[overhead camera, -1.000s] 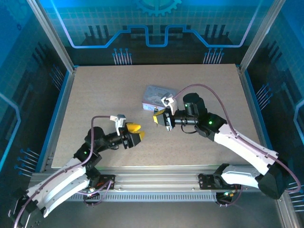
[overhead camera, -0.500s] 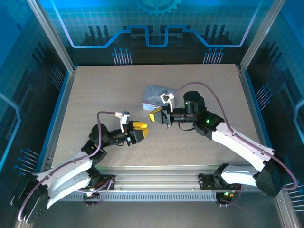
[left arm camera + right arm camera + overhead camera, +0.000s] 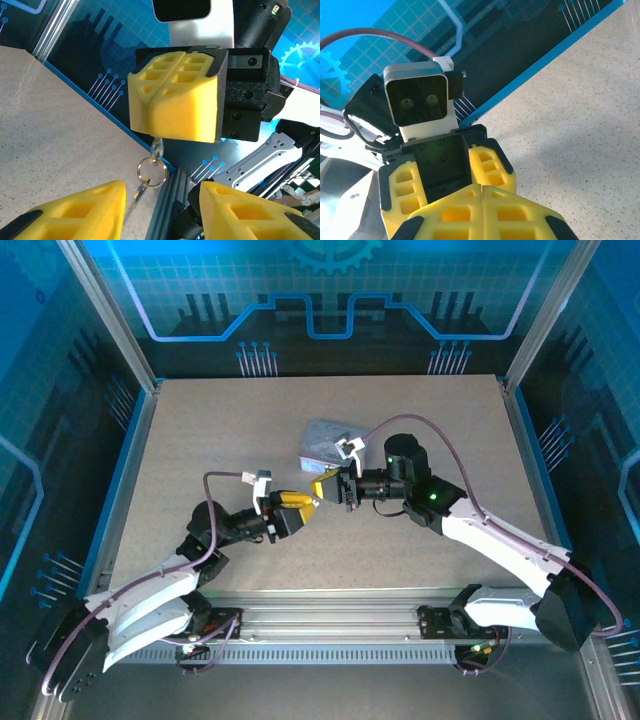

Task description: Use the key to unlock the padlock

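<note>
Yellow-fingered right gripper (image 3: pixel 155 120) is clenched on what seems the key (image 3: pixel 157 147), long axis vertical, bow downward with a ring (image 3: pixel 152 172) dangling; left gripper (image 3: pixel 160 200) gapes just below, above the surface (image 3: pixel 50 125).

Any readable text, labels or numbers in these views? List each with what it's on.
None legible.
Tin: print on the lid, too small to read.
Back panel: circuit and gear graphics, no words.
Key ring hanging below the right gripper: no stamp readable.
</note>
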Controlling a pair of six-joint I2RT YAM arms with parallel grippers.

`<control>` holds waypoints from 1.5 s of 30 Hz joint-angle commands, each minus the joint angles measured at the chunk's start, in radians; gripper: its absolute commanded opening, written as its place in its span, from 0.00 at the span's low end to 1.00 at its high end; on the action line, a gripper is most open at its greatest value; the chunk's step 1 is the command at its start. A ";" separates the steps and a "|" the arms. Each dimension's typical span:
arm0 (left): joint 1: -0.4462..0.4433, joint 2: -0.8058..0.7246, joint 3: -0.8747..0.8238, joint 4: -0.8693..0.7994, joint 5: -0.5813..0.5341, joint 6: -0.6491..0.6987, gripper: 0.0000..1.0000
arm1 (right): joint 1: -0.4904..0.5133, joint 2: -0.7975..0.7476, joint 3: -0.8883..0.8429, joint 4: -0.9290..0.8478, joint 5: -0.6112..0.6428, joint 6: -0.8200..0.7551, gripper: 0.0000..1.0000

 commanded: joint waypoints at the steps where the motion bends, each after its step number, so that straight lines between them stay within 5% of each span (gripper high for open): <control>1: 0.007 0.032 0.016 0.096 0.004 -0.020 0.42 | 0.007 0.003 -0.007 0.052 -0.022 0.020 0.00; 16: 0.020 0.111 0.028 0.247 0.022 -0.091 0.35 | 0.011 -0.018 -0.027 0.058 -0.006 0.024 0.00; 21: 0.021 0.131 0.046 0.254 0.034 -0.103 0.25 | 0.011 -0.014 -0.029 0.074 -0.007 0.034 0.00; 28: 0.020 0.177 0.045 0.304 0.045 -0.127 0.27 | 0.011 -0.023 -0.029 0.093 0.017 0.047 0.00; 33: 0.022 0.196 0.043 0.330 0.052 -0.134 0.12 | 0.010 -0.031 -0.029 0.102 0.039 0.054 0.00; 45: 0.035 0.174 0.024 0.334 0.033 -0.138 0.14 | 0.007 -0.050 -0.066 0.113 0.070 0.066 0.00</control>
